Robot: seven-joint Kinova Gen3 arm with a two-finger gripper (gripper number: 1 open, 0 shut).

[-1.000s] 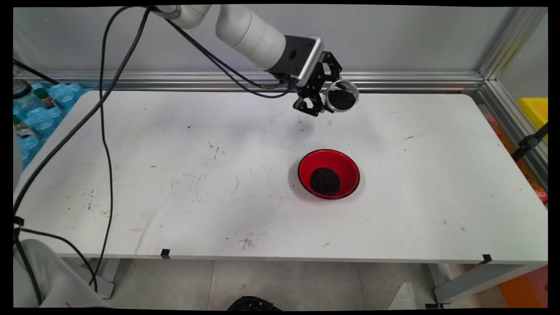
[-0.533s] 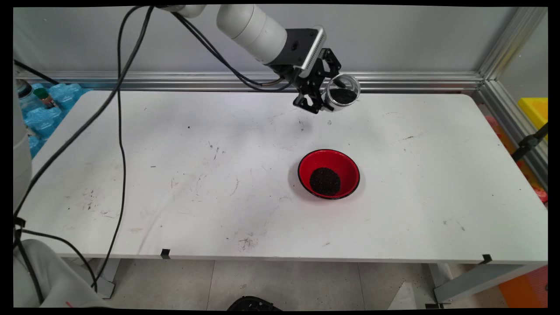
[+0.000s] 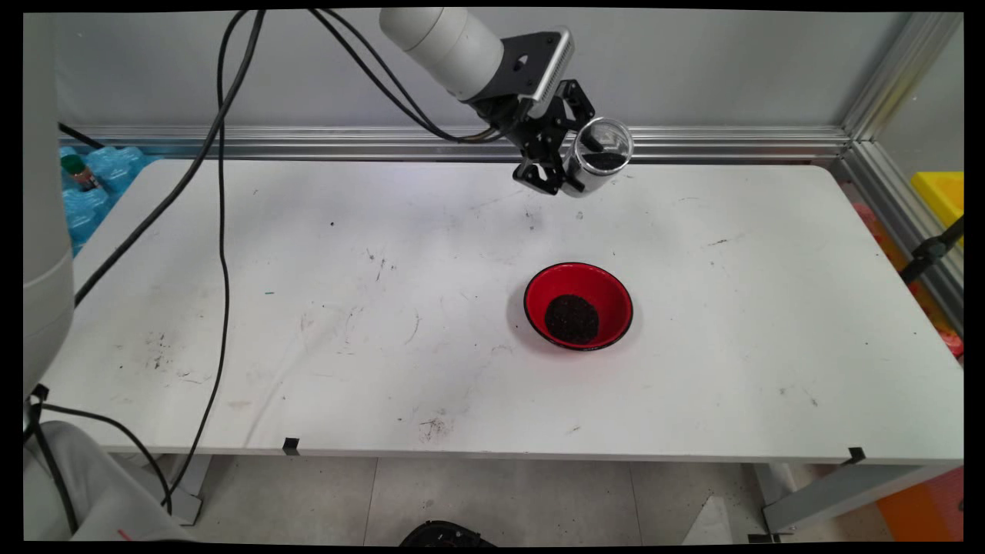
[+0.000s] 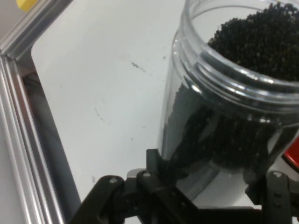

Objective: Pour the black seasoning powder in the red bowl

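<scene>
Claw (image 3: 573, 158) clamped on clear jar (image 3: 596, 158), held aloft above far part of surface (image 3: 308, 308), well apart from red bowl (image 3: 579, 305). Jar rigid, smooth plastic, likely slippery; loose black grains (image 4: 261, 42) inside shift weight, spill if tipped. Best hold: mid-wall, below threaded neck. Hand view shows threads and grain level; main view shows bowl with dark heap (image 3: 572, 318).

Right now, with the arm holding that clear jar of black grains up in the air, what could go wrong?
The clear plastic jar is open and tilted in the black gripper, so the black grains could spill onto the white table, since the jar hangs behind the red bowl rather than above it. The fingers grip only its lower wall, so the jar might slip.
</scene>
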